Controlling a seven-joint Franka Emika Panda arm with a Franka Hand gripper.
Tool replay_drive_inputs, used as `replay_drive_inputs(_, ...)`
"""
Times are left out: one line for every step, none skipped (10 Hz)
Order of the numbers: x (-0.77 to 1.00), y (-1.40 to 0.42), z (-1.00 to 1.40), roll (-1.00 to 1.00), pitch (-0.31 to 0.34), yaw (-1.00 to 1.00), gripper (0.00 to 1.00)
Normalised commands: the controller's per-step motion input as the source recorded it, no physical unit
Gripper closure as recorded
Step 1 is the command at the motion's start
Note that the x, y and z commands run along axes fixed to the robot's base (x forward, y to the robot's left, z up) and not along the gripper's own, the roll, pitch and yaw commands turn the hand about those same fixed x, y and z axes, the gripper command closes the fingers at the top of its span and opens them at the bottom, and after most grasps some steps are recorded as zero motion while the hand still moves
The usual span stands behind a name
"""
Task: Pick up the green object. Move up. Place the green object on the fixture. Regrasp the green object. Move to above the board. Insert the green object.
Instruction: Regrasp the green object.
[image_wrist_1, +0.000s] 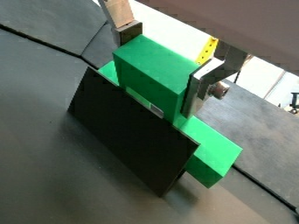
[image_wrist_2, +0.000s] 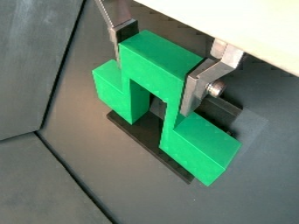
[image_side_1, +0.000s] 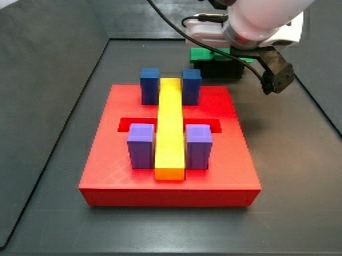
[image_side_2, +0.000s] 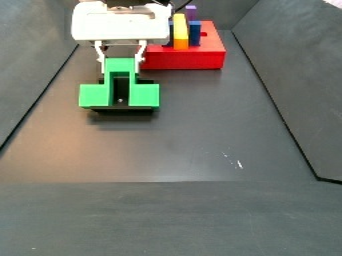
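Note:
The green object (image_wrist_2: 198, 144) is a bridge of three cubes standing on the fixture (image_wrist_2: 142, 133), its two low cubes on the dark base plate. In a wrist view the fixture's dark upright plate (image_wrist_1: 128, 140) stands flat against the piece's side. My gripper (image_wrist_2: 160, 66) is shut on the green object, with one silver finger (image_wrist_1: 205, 87) on each side face of the raised middle cube. In both side views the gripper (image_side_2: 120, 62) comes down at a slant onto the piece (image_side_2: 94, 95), a short way off one end of the board (image_side_1: 107, 170).
The red board (image_side_2: 201, 58) carries a long yellow bar (image_side_1: 170, 125), blue upright blocks (image_side_1: 150, 82) and purple ones (image_side_1: 140, 145). Dark walls ring the black floor. A cable (image_side_1: 174, 25) hangs behind the arm.

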Motion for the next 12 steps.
replay_drive_inputs(0.0,0.0,0.0,0.0,0.0,0.0,1.0)
replay_drive_inputs(0.0,0.0,0.0,0.0,0.0,0.0,1.0)
replay_drive_inputs(0.0,0.0,0.0,0.0,0.0,0.0,1.0)
replay_drive_inputs(0.0,0.0,0.0,0.0,0.0,0.0,1.0)
replay_drive_inputs(0.0,0.0,0.0,0.0,0.0,0.0,1.0)
replay_drive_inputs(0.0,0.0,0.0,0.0,0.0,0.0,1.0)
replay_drive_inputs(0.0,0.0,0.0,0.0,0.0,0.0,1.0)
replay_drive_inputs(0.0,0.0,0.0,0.0,0.0,0.0,1.0)
replay_drive_inputs(0.0,0.0,0.0,0.0,0.0,0.0,1.0)
replay_drive_inputs(0.0,0.0,0.0,0.0,0.0,0.0,1.0)
replay_drive_inputs(0.0,0.0,0.0,0.0,0.0,0.0,1.0)
replay_drive_inputs(0.0,0.0,0.0,0.0,0.0,0.0,1.0)
